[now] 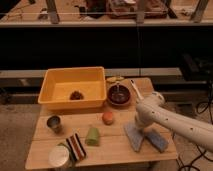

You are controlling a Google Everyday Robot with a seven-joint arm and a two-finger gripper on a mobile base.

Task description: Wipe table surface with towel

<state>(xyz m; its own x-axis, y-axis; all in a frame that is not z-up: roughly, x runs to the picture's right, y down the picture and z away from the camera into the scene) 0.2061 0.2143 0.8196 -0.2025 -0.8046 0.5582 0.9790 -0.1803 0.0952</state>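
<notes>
The gripper (141,128) hangs from the white arm, low over the right end of the table (111,153). Whether it holds the towel (133,139) cannot be told, since the wrist hides any contact. How the jaws stand cannot be told either. The towel lies flat on the wood directly under and just in front of the gripper, its right edge touching or overlapping a brighter blue pad (157,141).

Just to the view's left of the gripper sits an orange ball (107,117), and a green roll (92,136) lies farther left. Behind the gripper stands a dark bowl (119,95), and beside that is the yellow tub (51,96). Well apart from the gripper, at the table's far left, are a metal cup (54,123), a striped cloth (76,146) and a white can (59,156).
</notes>
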